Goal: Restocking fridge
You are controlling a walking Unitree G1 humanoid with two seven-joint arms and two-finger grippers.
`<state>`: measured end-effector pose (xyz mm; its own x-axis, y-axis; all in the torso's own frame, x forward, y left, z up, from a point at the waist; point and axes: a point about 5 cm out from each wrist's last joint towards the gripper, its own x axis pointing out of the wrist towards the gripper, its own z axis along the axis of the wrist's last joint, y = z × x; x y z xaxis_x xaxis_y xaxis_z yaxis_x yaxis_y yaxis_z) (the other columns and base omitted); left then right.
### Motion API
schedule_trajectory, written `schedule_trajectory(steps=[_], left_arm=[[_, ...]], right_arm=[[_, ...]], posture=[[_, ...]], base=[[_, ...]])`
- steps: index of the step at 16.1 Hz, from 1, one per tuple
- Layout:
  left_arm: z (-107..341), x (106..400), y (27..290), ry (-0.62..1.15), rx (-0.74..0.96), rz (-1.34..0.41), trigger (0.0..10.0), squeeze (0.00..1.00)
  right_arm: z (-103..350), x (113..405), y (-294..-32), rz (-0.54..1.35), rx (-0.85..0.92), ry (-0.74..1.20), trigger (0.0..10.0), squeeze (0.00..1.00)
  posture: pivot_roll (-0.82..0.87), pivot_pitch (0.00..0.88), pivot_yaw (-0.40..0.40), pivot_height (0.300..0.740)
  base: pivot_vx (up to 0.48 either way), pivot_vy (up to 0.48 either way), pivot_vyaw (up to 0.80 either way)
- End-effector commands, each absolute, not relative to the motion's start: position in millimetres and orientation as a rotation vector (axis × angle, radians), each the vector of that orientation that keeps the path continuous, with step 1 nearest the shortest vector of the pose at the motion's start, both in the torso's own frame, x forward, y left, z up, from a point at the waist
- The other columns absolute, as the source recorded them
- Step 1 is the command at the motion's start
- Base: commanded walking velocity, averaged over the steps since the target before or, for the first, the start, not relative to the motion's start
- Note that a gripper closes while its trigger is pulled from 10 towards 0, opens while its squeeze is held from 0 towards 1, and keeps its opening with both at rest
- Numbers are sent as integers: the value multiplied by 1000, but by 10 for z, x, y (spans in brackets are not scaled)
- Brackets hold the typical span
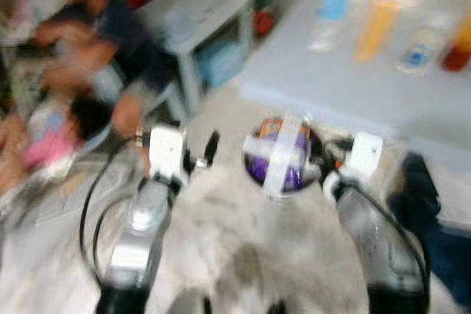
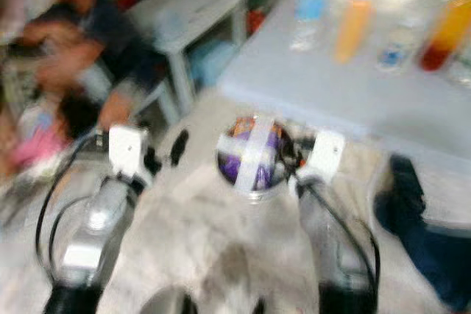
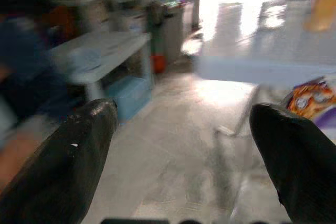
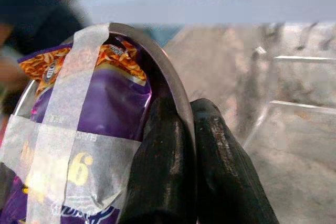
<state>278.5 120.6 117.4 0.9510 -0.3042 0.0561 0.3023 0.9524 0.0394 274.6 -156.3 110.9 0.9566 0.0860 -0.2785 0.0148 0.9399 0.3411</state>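
Note:
A round metal bowl (image 1: 274, 182) holds a purple and orange snack bag (image 4: 100, 103) strapped in with crossed white tape (image 1: 283, 154). My right gripper (image 4: 185, 145) is shut on the bowl's rim (image 4: 173, 85), one finger inside and one outside, carrying it above the floor. My left gripper (image 3: 181, 150) is open and holds nothing; its black fingers (image 3: 79, 150) stand wide apart to the left of the bowl (image 2: 250, 154). Everything is blurred by motion.
A light table (image 1: 368, 79) lies ahead to the right with bottles, an orange one (image 1: 375, 29) and a red one (image 1: 458, 55) among them. A person (image 1: 88, 42) sits on a chair at the left by a small grey bench (image 1: 199, 12). A dark object (image 1: 434, 218) lies at the right.

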Motion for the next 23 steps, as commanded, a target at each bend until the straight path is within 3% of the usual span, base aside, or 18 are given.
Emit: schedule_trajectory(steps=[1,23], left_arm=[[1171,2795,1242,-59,39,-296,10000,0],[1146,2807,1169,-58,29,-303,10000,0]], right_arm=[[1177,2763,-1464,90,354,265,10000,0],[1130,2796,-1397,147,341,272,10000,0]], posture=[[1,43,55,740],[8,36,46,740]], base=[[-274,0,800],[-275,0,800]])
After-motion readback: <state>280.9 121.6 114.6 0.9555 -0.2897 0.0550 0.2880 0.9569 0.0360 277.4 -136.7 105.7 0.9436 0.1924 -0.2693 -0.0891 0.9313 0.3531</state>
